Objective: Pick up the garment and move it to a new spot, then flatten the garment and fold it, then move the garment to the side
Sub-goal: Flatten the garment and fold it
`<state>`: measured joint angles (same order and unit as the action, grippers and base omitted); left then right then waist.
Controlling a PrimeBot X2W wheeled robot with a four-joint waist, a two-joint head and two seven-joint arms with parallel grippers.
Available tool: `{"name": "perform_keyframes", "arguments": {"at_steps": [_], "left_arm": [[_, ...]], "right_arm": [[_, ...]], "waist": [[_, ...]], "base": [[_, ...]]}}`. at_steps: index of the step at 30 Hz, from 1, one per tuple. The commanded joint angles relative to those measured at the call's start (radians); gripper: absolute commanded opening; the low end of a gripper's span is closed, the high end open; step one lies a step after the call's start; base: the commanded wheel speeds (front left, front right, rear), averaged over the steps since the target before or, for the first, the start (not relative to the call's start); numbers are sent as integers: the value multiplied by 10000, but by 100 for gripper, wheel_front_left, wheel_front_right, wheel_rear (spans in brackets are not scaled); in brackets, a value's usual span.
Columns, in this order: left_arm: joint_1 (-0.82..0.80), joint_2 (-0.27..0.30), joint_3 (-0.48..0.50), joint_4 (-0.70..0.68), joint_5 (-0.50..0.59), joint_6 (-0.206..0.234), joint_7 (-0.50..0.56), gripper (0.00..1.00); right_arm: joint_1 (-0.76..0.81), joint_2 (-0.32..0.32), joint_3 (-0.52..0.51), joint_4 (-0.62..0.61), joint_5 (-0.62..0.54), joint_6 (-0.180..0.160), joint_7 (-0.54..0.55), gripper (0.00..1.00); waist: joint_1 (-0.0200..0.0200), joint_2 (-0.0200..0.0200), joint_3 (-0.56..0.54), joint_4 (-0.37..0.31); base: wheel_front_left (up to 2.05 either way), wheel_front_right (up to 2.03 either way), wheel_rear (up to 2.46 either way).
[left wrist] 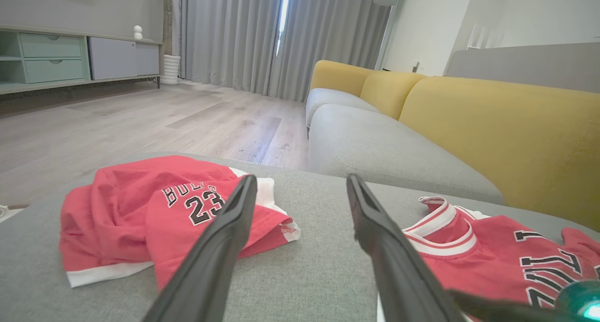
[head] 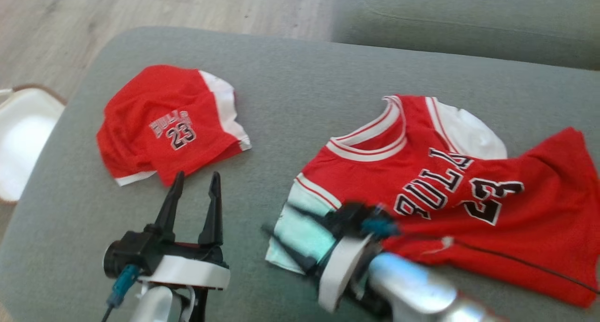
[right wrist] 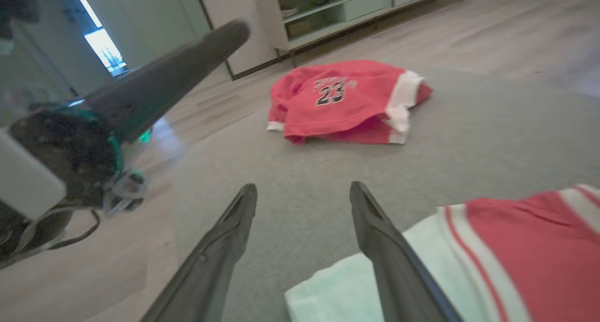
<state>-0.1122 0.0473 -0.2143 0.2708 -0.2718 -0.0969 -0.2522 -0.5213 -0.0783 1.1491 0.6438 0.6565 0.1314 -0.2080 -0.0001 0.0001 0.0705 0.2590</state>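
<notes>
Garment: red basketball jersey with white sleeves, spread on the right part of the grey fabric cushion.
Left gripper: fingers apart, near the folded red shorts.
Right gripper: fingers apart, at the jersey's pale sleeve edge.
Free room: bare grey strip between both garments.

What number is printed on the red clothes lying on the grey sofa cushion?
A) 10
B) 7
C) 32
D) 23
D: the number 23 shows in black and white on both the bunched red and white fabric shorts and the red and white fabric basketball jersey.
</notes>
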Motion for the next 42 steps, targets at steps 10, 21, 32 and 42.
{"name": "perform_keyframes", "arguments": {"at_steps": [10,21,32,42], "left_arm": [[-160,30,789,-809,34,60,-95,100],[19,30,771,-1133,13,48,-95,100],[-93,30,606,-1154,42,-27,-95,100],[-553,30,367,-1076,-18,-108,-95,100]], "right_arm": [[-141,-1161,-5760,-1116,-1576,-7,-533,100],[3528,118,-11591,-3891,-5238,-7,-537,100],[3826,277,-11753,-4345,-5425,-7,-536,100],[1838,163,-11838,-3873,-6157,-7,808,100]], "waist": [[1,-1,-228,-1498],[1,-1,-328,-2472],[1,-1,3,-2372],[1,-1,996,-1480]], "base": [[0,0,0],[0,0,0],[0,0,0],[0,0,0]]}}
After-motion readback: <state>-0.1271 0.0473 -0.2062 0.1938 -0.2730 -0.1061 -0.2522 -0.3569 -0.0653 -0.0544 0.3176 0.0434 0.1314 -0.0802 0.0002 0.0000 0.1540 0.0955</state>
